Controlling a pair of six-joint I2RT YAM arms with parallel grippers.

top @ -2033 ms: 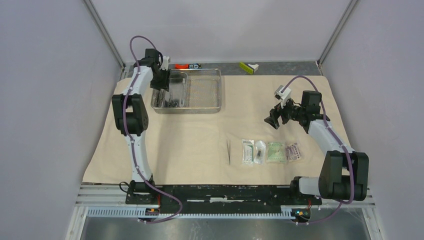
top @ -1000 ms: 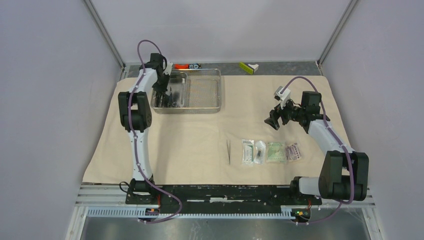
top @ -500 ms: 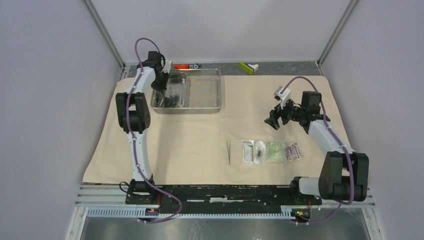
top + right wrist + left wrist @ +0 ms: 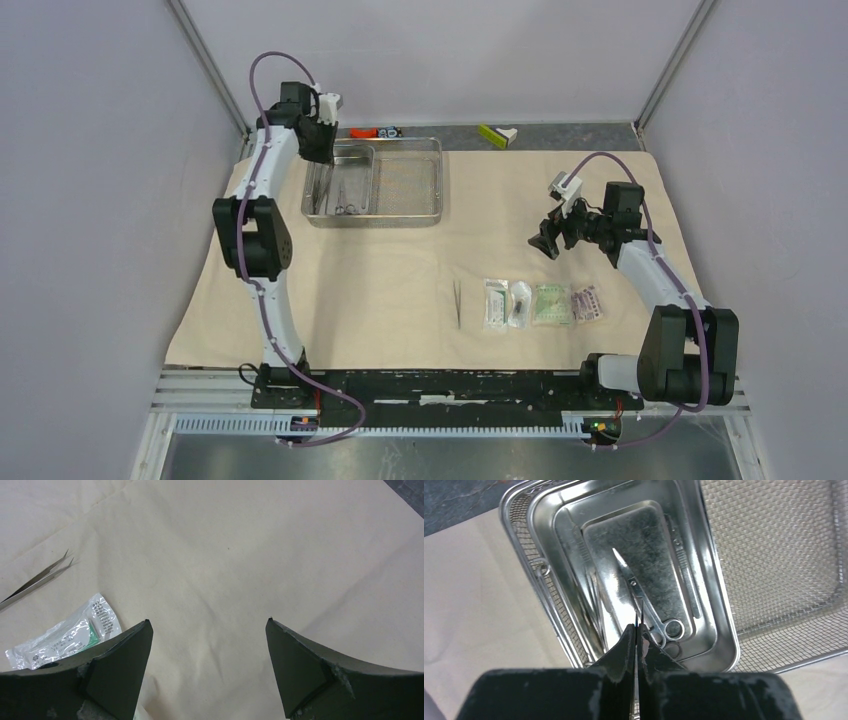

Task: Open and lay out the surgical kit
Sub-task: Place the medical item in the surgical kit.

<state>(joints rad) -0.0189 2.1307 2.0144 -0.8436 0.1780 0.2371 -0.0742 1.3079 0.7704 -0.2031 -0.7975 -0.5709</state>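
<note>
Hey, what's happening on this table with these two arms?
Two robot arms are laying out a surgical kit on a beige cloth. The left hand, pinched shut, hangs over the steel tray, where scissors lie in the smaller inner tray; whether it grips something thin is unclear. The right hand hovers open above the cloth. Tweezers and four sealed packets already lie in a row near the front.

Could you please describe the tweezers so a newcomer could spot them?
On the beige cloth, find the row of four sealed packets near its front edge. The tweezers lie just left of that row: a thin bare metal sliver, not a packet.
</note>
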